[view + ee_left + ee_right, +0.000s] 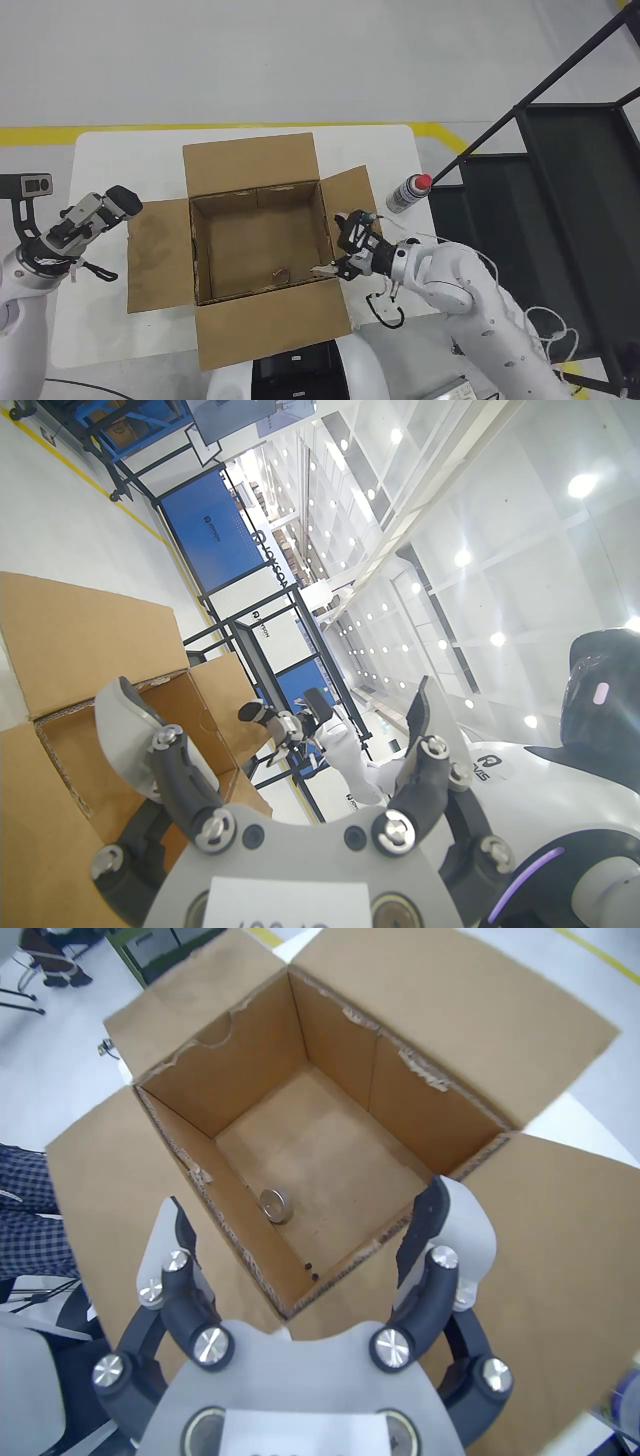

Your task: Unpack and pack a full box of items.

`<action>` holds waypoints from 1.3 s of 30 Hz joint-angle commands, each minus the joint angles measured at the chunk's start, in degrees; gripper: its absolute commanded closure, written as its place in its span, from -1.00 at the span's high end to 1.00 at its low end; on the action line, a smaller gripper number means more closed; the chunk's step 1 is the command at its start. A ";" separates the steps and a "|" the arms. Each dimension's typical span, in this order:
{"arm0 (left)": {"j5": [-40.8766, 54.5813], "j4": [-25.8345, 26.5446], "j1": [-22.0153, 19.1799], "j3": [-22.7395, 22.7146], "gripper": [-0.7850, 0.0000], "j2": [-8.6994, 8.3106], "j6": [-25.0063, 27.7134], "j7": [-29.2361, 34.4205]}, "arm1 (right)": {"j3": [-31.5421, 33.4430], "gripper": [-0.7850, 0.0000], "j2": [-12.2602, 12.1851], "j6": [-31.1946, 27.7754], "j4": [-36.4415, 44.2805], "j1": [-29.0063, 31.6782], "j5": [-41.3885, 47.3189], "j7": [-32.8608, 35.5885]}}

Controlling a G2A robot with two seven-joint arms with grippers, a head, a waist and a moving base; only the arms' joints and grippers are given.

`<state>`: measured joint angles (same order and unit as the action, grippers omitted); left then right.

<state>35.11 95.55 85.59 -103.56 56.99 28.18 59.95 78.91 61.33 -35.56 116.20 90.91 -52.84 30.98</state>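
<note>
The box (250, 165) sits open on the table (100, 330), a metal ring (275, 1206) on its floor. My right gripper (345, 250) hangs spread and empty over the right flap (352, 195). My left gripper (270, 690) is likewise spread and empty, off the box's left side. A spray can (408, 192) stands just beyond that flap.

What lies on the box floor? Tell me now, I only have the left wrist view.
Observer: One small metal ring lies on the box floor, close to the wall nearest the robot's body.
Operator: Report the right gripper's state.
Observer: Open and empty, above the box's rim.
Operator: Name anything outside the box.
Observer: A red-capped spray can sits on the table, beside the flap on the right arm's side.
</note>
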 commanded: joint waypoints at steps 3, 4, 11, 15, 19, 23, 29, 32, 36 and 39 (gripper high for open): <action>0.00 0.00 0.00 0.00 1.00 0.00 0.00 0.00 | 16.14 1.00 -1.33 -8.36 1.03 9.72 4.47 -6.38; 0.00 0.00 0.00 0.00 1.00 0.00 0.00 0.00 | 19.12 1.00 -1.48 -9.42 0.80 11.59 4.41 -8.07; 0.00 0.00 0.00 0.00 1.00 0.00 0.00 0.00 | 28.04 1.00 -1.63 -9.42 -4.24 18.31 -1.27 -14.84; 0.00 0.00 0.00 0.00 1.00 0.00 0.00 0.00 | 26.20 1.00 -1.56 -5.51 -7.48 17.55 -6.87 -13.89; 0.00 0.00 0.00 0.00 1.00 0.00 0.00 0.00 | 22.07 1.00 -1.37 -1.66 -11.51 15.34 -11.51 -12.70; 0.00 0.00 0.00 0.00 1.00 0.00 0.00 0.00 | 17.75 1.00 -1.07 2.22 -17.03 11.44 -13.81 -10.99; 0.00 0.00 0.00 0.00 1.00 0.00 0.00 0.00 | 13.01 1.00 -0.75 3.51 -24.08 6.04 -14.30 -8.90; 0.00 0.00 0.00 0.00 1.00 0.00 0.00 0.00 | 11.36 1.00 -0.57 4.52 -26.90 3.89 -14.21 -8.32; 0.00 0.00 0.00 0.00 1.00 0.00 0.00 0.00 | 10.26 1.00 -0.47 5.53 -29.24 2.23 -14.45 -8.24; 0.00 0.00 0.00 0.00 1.00 0.00 0.00 0.00 | 9.38 1.00 -0.39 6.13 -30.68 1.27 -14.88 -8.24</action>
<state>35.11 95.55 85.59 -103.56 56.99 28.18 59.95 88.56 60.91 -29.64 86.04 92.53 -67.58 22.71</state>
